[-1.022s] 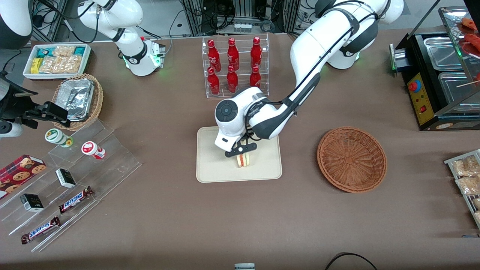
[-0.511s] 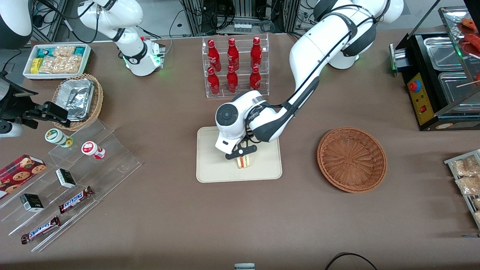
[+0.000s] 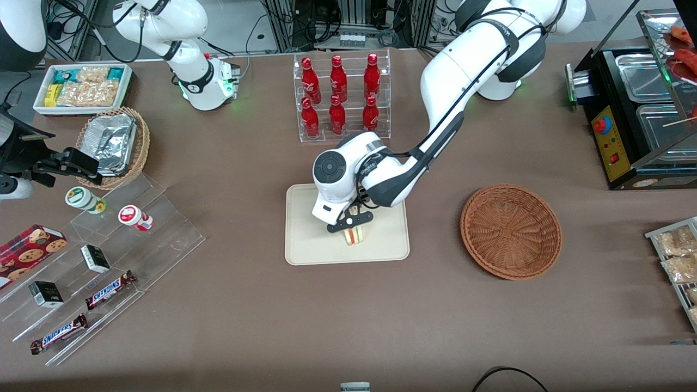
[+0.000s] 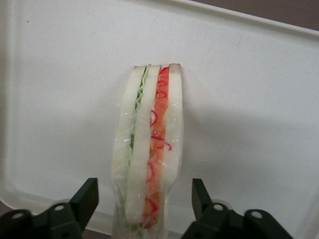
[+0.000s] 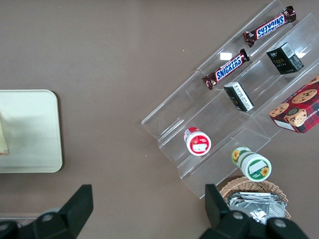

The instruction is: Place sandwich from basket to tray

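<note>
Worktop [image 3: 228, 305] → basket [image 3: 511, 231] sits empty toward our working arm's end. Tray [image 3: 310, 250] at mid-worktop carries the sandwich [image 3: 355, 236], standing on edge near tray centre. Our tool [image 3: 350, 220] sits over it, fingers [image 4: 84, 199] spread clear of the bread on both sides: we read this as released, placement done.

sandwich [image 3: 354, 236] on tray [image 3: 310, 247], end effector [image 3: 350, 220] above
</note>
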Controlling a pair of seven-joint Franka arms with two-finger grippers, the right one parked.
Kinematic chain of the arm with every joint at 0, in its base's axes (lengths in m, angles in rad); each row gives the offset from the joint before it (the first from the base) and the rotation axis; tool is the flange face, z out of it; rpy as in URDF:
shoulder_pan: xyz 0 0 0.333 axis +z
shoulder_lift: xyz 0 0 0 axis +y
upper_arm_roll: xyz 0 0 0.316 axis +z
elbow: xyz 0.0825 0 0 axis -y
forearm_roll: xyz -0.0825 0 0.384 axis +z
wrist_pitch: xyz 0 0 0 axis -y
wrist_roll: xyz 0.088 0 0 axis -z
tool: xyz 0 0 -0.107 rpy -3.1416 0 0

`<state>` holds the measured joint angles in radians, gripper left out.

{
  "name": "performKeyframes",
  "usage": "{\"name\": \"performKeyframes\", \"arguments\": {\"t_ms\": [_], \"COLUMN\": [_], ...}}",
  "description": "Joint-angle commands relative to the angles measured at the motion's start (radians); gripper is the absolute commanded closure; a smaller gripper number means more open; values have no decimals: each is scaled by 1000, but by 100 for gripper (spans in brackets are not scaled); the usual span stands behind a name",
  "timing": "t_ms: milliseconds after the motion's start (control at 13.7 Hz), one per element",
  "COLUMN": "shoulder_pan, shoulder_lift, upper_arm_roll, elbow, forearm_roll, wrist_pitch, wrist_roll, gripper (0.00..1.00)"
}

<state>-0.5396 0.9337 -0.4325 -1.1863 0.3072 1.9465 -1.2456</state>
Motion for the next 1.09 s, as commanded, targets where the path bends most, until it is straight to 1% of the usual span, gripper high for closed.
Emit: {"name": "performKeyframes", "arguments": {"t_ms": [0,219,438,584,657,803,949,1022], "shoulder_pan": [-2,16,36,61,75,99,162,206], "shoulder_lift": [-47,-67,-85,-122,-143,-188,-232,-275], "upper_arm_roll": [3,-3,-5,-6,-3,1,-2,-5], "elbow": [24,63,71,71,70,57,19,-28], "forearm_roll": [-56,-57,-59,-68,-85,-85,-77,-83], "wrist_pitch": [-73,-127,-158,-207,-233,-291,-350,-351], "wrist_roll": [-6,11,61,125,179,209,228,295], "gripper": [0,0,0,0,0,0,0,0]}}
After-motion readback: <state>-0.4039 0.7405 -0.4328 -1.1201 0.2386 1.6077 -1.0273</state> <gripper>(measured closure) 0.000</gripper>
